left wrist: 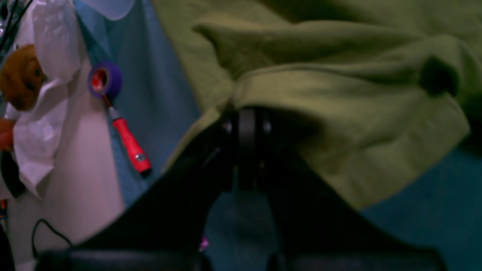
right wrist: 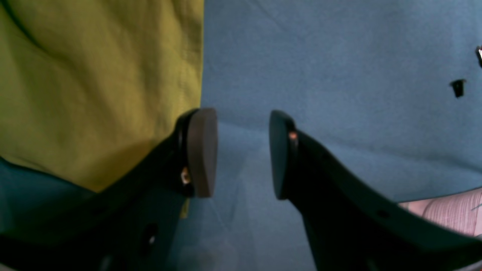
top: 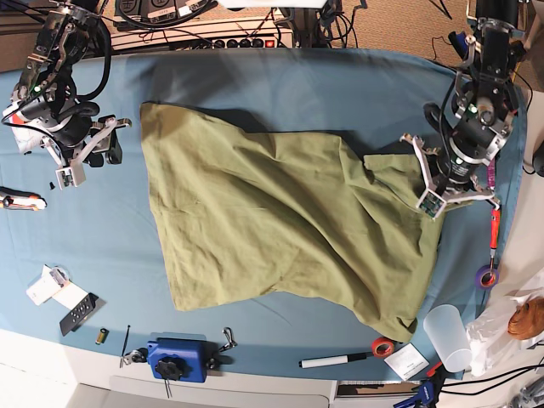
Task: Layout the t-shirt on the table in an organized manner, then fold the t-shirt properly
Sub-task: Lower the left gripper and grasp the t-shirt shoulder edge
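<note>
- The t-shirt (top: 280,221) was spread, rumpled and askew, across the middle of the table (top: 280,81)
- The left gripper (left wrist: 246,120) was seen clamped on a bunched fold of the t-shirt at its edge
- The right gripper (right wrist: 243,150) was held with jaws apart, empty, just beside the opposite edge
- The cloth was judged light, limp and prone to sagging; hems and corners were considered the best holds for pulling it flat

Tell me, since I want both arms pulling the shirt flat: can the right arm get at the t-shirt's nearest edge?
Probably yes. The right gripper is open over bare table, the t-shirt hem just beside one finger, nothing between.
</note>
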